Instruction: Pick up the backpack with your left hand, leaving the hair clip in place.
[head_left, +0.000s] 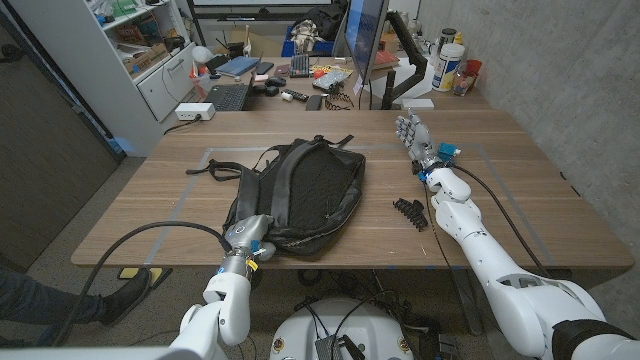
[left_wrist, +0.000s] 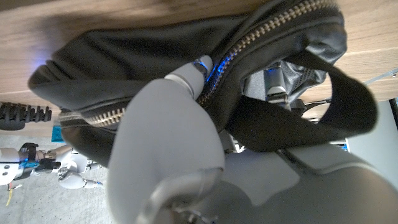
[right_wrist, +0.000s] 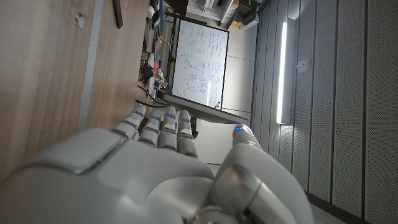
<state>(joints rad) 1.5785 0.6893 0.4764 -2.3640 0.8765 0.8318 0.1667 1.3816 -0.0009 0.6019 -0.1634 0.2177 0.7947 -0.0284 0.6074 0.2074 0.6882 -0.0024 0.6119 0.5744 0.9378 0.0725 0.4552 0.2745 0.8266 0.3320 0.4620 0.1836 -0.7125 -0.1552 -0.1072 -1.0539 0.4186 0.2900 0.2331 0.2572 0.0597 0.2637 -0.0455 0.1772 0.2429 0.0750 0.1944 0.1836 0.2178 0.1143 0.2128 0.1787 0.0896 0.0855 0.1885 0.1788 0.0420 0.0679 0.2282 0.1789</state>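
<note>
left hand (head_left: 250, 236) at the black backpack (head_left: 300, 195) mid-tabletop, near edge, fingers against the zipper, grip not confirmable: get a firm hold, lift straight up, clear of hair clip (head_left: 409, 212); right hand (head_left: 412, 132) open, idle.

Three cameras: one on the head, one on each wrist.
The head view looks down over the wooden table (head_left: 520, 200) from behind both arms; the left wrist view sits close behind the left hand (left_wrist: 168, 143), pressed near the backpack (left_wrist: 143, 62), which both share; the right wrist view looks along the right hand (right_wrist: 155, 168) toward a whiteboard (right_wrist: 199, 62) beyond its fingertips.
</note>
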